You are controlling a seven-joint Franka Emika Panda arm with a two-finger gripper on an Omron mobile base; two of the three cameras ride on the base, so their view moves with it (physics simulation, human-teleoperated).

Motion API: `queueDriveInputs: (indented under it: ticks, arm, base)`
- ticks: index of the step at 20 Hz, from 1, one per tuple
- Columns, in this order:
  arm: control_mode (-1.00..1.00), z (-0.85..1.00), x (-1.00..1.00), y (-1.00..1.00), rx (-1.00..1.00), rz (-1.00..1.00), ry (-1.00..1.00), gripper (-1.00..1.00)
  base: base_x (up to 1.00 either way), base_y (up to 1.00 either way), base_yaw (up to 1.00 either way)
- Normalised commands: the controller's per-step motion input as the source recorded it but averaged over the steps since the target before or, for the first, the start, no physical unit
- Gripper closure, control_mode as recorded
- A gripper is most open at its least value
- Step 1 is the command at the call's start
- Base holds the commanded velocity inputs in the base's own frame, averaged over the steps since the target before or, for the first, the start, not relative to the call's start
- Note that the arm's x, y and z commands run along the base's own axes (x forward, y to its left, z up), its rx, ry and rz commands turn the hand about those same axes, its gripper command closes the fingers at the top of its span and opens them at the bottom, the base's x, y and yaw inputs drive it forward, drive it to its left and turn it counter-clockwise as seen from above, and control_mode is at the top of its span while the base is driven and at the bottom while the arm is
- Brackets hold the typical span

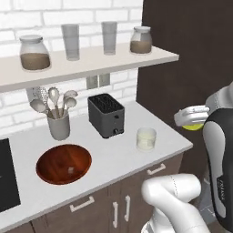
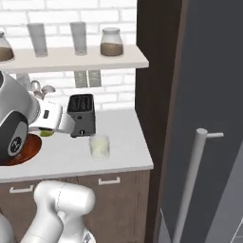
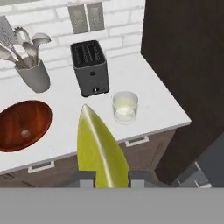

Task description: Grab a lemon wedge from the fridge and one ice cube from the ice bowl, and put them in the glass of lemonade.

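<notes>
Gripper (image 3: 104,178) narrowly parted, clamped on the lemon wedge (image 3: 99,151); wedge sticks out between the fingers, point forward. In the left base view the gripper (image 1: 195,124) hangs in the air off the worktop's right end, yellow-green wedge (image 1: 193,127) under the hand.

Around, largest first: fridge (image 2: 209,118), grey door with a bar handle, right of a dark panel. Toaster (image 1: 106,114) at the back. Ice bowl (image 1: 63,163) near the front edge, one ice cube (image 1: 71,170) inside. Utensil crock (image 1: 58,124) behind the bowl. Glass of lemonade (image 1: 146,139) just right of the toaster, well apart from the gripper.

White worktop (image 1: 113,154), brick wall, shelf (image 1: 91,61) with jars and glasses.
</notes>
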Motion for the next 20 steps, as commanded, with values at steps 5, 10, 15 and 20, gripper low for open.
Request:
queueDriveInputs:
  ticks: [5, 10, 15, 20]
  arm:
    - [1.00, 0.00, 0.00, 0.00, 0.00, 0.00, 0.00, 1.00]
    - [-1.00, -0.08, 0.00, 0.03, -0.01, -0.17, -0.02, 1.00]
    - [-1.00, 0.00, 0.00, 0.00, 0.00, 0.00, 0.00, 1.00]
    - [-1.00, -0.02, 0.00, 0.03, 0.00, 0.01, 0.00, 1.00]
  base:
    - [0.49, 0.19, -0.42]
    - [0.00, 0.00, 0.00]
    - [0.00, 0.00, 0.00]
    - [0.00, 0.00, 0.00]
